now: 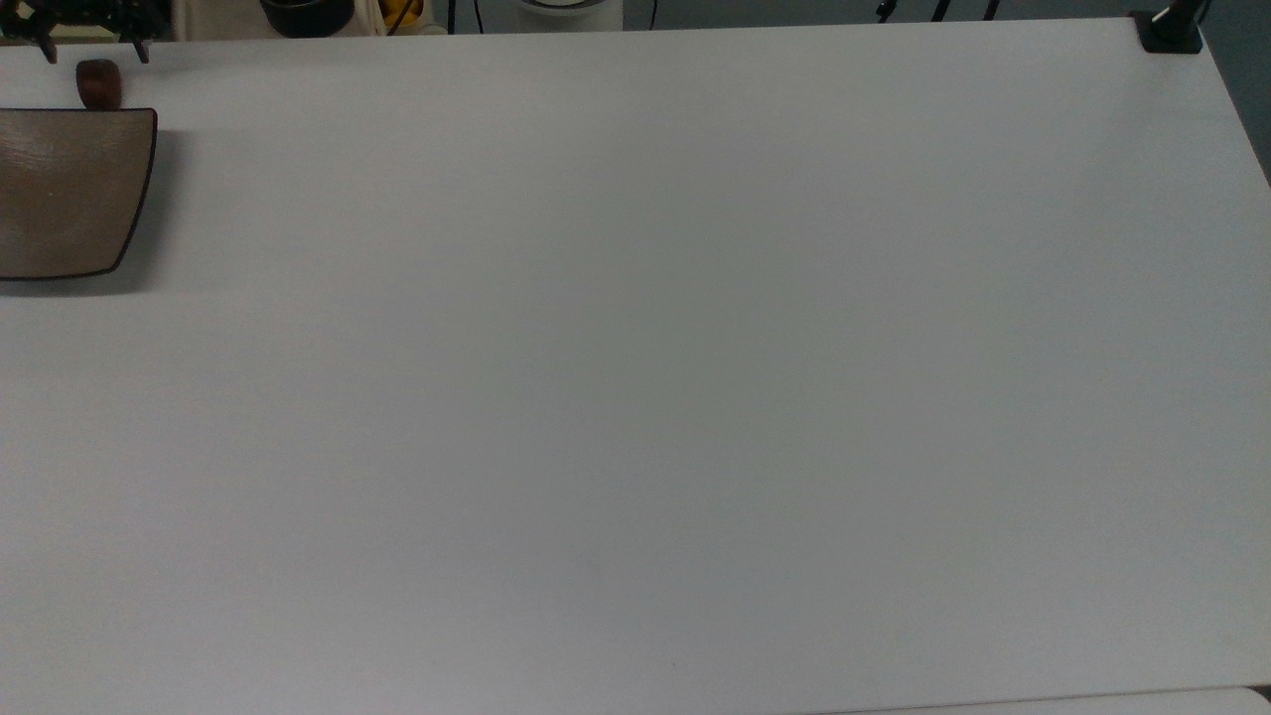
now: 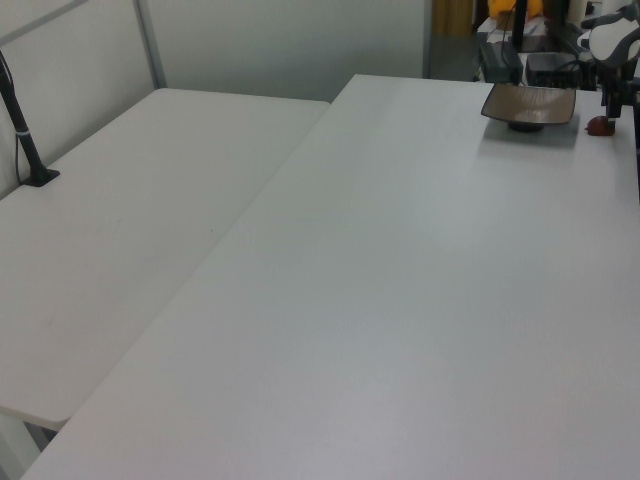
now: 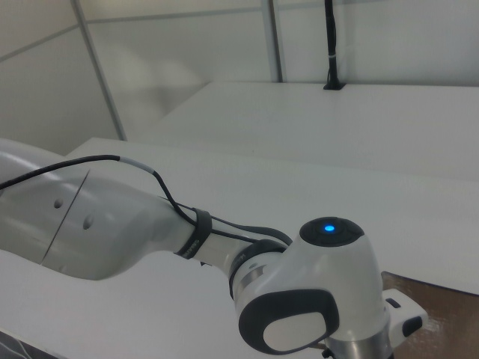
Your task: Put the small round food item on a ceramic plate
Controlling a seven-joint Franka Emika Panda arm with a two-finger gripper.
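Writing: none readable on any item.
Count: one small round food item (image 1: 98, 83), one ceramic plate (image 1: 70, 189).
Food item: on the white counter (image 1: 635, 377), just beside the plate's far edge at the top view's upper left, not on the plate.
Claw (image 1: 94, 50): fingers spread wide, straddling the food item's far side, gripping nothing.
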